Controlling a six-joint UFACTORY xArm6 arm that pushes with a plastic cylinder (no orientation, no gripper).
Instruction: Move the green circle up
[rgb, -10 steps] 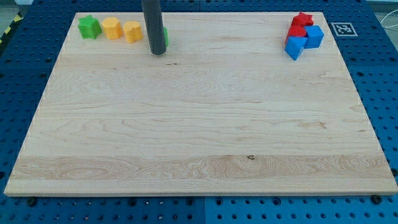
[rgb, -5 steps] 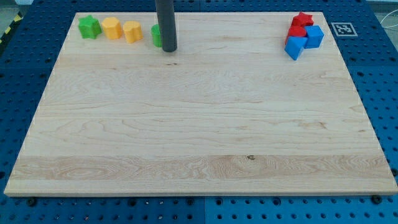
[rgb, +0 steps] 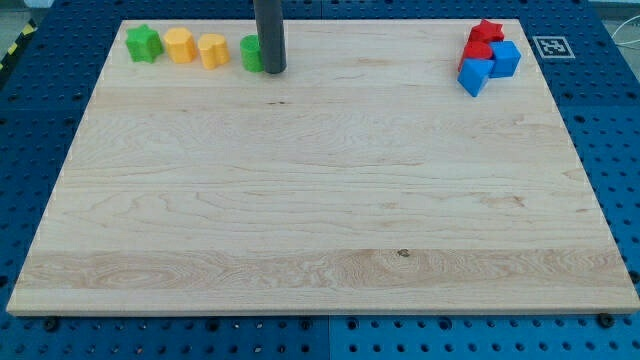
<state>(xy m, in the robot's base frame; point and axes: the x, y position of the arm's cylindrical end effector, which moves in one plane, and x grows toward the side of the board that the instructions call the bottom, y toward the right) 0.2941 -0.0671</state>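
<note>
The green circle (rgb: 250, 53) sits near the board's top edge, left of the middle, partly hidden by my rod. My tip (rgb: 273, 70) rests on the board against the circle's right side, slightly below it. To the circle's left stand an orange block (rgb: 212, 50), another orange block (rgb: 179, 45) and a green star-like block (rgb: 143, 43), all in a row along the top edge.
At the view's top right a cluster holds a red star-like block (rgb: 486, 33), a red block (rgb: 475, 52) and two blue blocks (rgb: 507, 58) (rgb: 473, 77). The wooden board (rgb: 320, 230) lies on a blue pegboard; a marker tag (rgb: 551, 46) lies off its top right corner.
My tip moved from the green circle's left front to its right side, then slightly up. The circle now shows more on the rod's left and sits a little higher.
</note>
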